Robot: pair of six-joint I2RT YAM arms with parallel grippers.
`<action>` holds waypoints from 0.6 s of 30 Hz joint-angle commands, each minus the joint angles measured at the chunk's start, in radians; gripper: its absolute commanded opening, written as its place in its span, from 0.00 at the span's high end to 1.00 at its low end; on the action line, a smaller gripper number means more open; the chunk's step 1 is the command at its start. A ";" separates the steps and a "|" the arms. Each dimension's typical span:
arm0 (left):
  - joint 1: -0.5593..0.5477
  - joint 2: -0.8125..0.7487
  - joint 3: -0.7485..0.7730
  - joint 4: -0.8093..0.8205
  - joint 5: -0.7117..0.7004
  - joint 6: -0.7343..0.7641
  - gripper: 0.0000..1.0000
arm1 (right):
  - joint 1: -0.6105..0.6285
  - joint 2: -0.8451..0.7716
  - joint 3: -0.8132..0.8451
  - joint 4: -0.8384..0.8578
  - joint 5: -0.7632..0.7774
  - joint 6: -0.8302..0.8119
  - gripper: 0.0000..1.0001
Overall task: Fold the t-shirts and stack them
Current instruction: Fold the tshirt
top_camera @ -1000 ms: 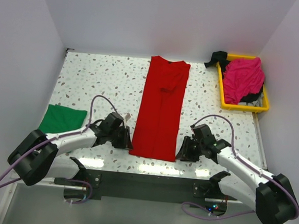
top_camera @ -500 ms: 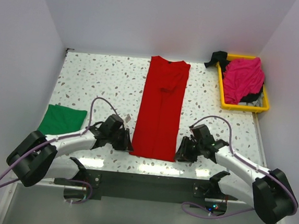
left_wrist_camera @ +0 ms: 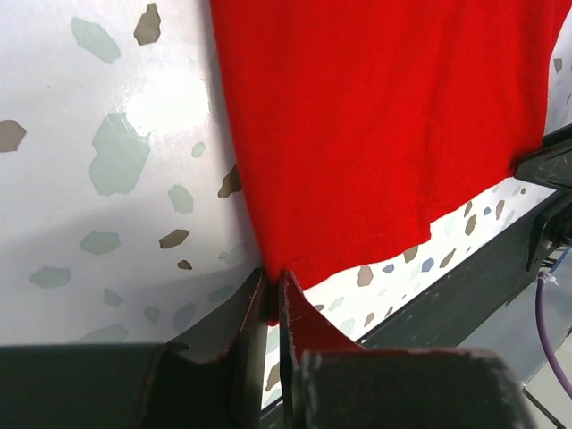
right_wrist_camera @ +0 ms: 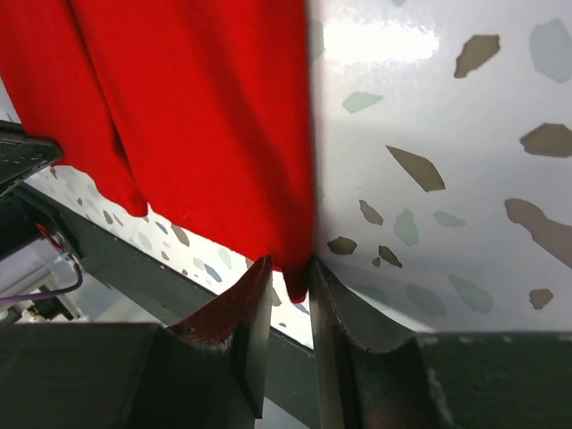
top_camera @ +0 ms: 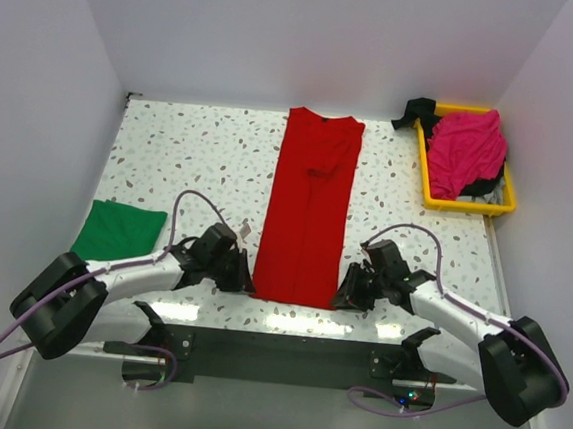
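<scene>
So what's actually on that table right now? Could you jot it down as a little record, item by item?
Red t-shirt: folded into a long strip, flat on the middle of the table
Left hand: pinching the strip's near left corner
Right hand: pinching the strip's near right corner
Green t-shirt: lying flat at the table's left edge
Pink t-shirt: crumpled in the yellow tray, far right
Stack: not yet started
</scene>
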 commanded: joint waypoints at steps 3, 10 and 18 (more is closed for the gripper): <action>-0.018 0.015 -0.044 -0.100 -0.048 0.004 0.88 | -0.002 0.023 -0.028 0.063 -0.005 0.025 0.79; -0.017 -0.019 0.009 -0.126 -0.059 0.017 0.99 | -0.001 -0.041 0.018 -0.025 0.018 -0.004 0.95; -0.017 0.010 0.206 -0.162 -0.111 0.068 1.00 | -0.002 -0.061 0.176 -0.128 0.073 -0.061 0.96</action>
